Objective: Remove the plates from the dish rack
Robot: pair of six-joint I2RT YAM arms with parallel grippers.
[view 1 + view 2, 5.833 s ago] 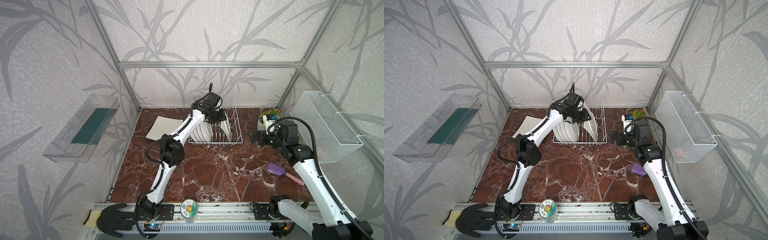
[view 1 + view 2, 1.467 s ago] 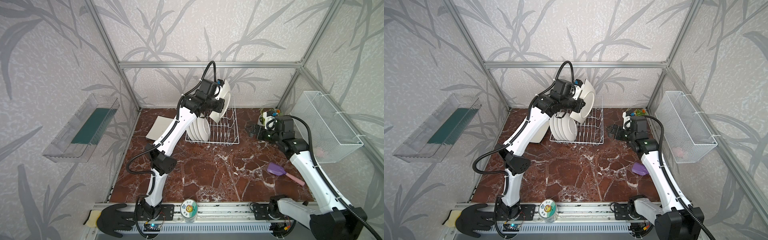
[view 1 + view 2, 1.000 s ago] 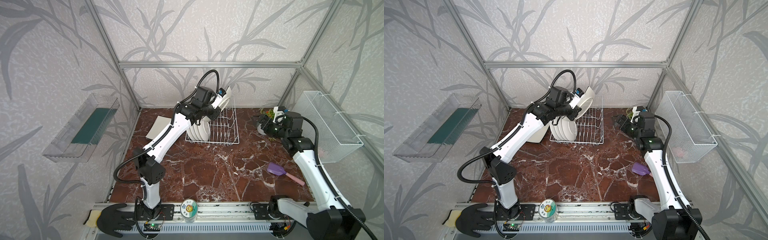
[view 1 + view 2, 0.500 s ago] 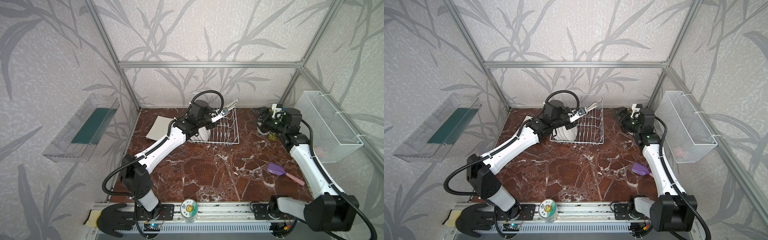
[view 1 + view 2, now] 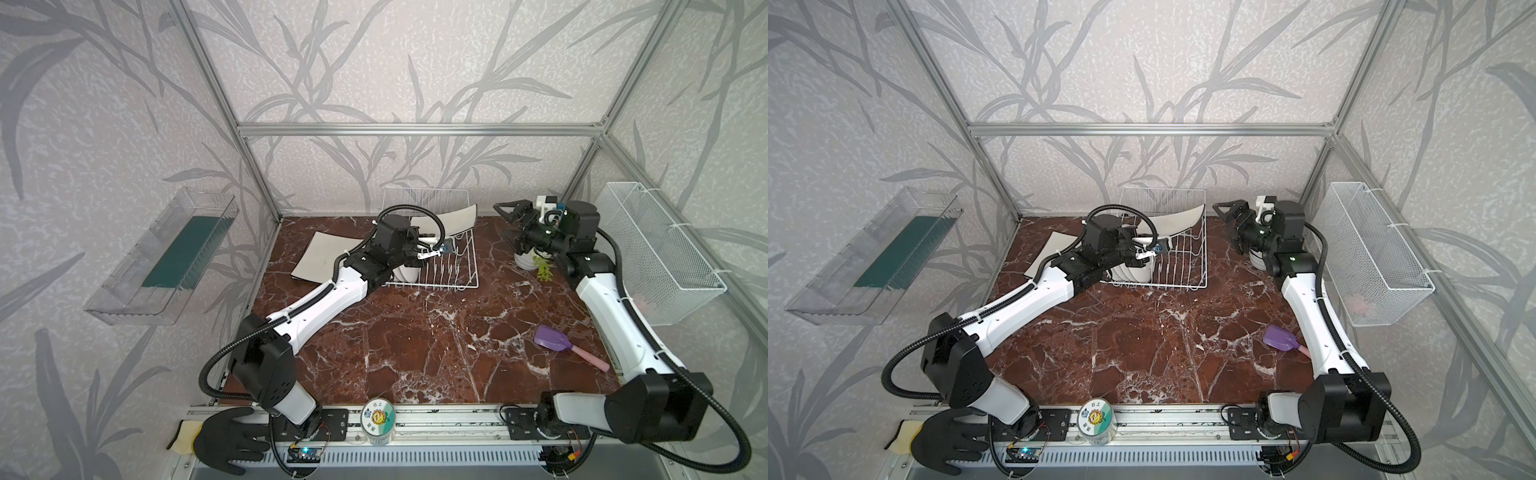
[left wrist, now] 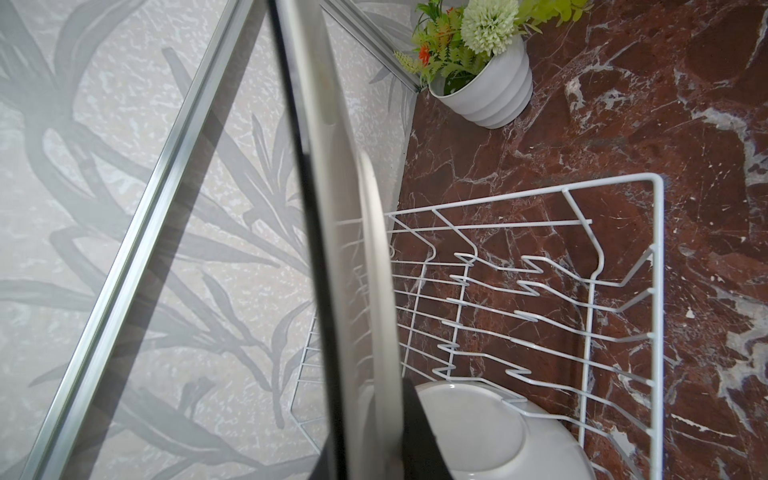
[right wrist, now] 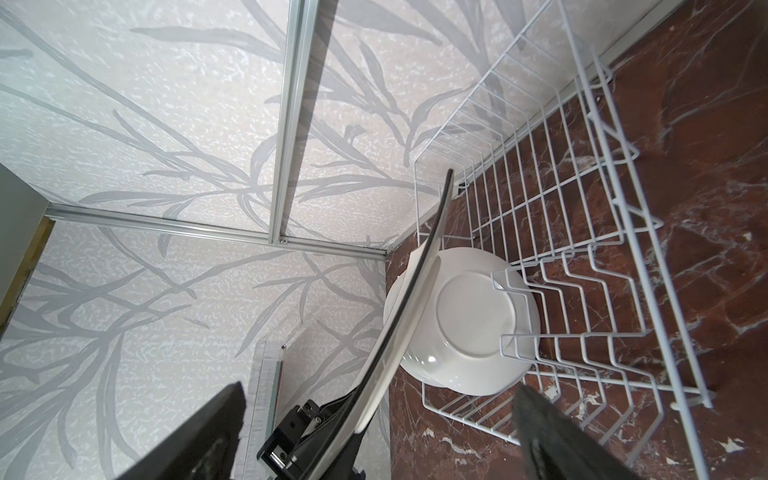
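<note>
The dish rack [image 5: 466,266] sits at 12 o'clock on the marbled bench [image 5: 415,340], close to the far wall. The left pincer [image 5: 428,243] is clamped on one edge of a square plate [image 5: 453,220] with curved edges. It holds the plate above the rack, tilted, with the free corner pointing to about 1 o'clock in both top views. The right wrist view shows this plate [image 7: 415,299] almost edge-on, with a dark upper face and a pale underside, and the pincer's jaws [image 7: 328,419] are pressed on either side of its rim. Whether the far corner touches the rack's back wall I cannot tell.

Round white plates [image 5: 405,272] stand upright between the tines at the rack's 9 o'clock end, and the nearest one shows its plain back [image 7: 469,316]. A second square plate [image 5: 320,259] lies flat on the bench just beside the rack, at its 9 o'clock.

The right pincer [image 5: 508,226] hangs at 2 o'clock over the bench with its fingers [image 7: 199,436] spread wide and gripping nothing. It is aimed toward the rack and sits above a white flowerpot [image 5: 524,262]. A purple scoop [image 5: 550,338] lies at 4 o'clock, well apart from the rack.
</note>
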